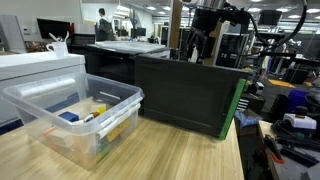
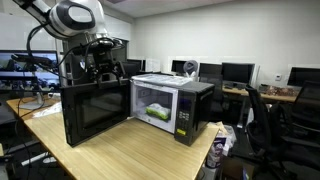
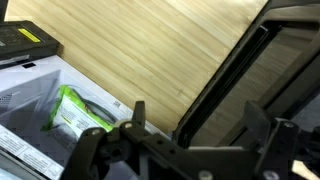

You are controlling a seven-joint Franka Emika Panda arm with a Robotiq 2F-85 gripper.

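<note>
The gripper [image 2: 100, 66] hangs with its jaws spread wide and empty, just above the top edge of the microwave door [image 2: 95, 112]. The door stands swung partly open over the wooden table [image 2: 120, 155]. A green packet [image 2: 157, 112] lies inside the microwave [image 2: 190, 105]. The door looks rigid, hinged and smooth, probably slippery. I'd take it at its free edge, far from the hinge.

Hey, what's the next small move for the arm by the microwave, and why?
Probably push the microwave door further open with the open jaws: the door stands only partly open, the green packet lies inside, and the jaws hover above the door, empty.
</note>
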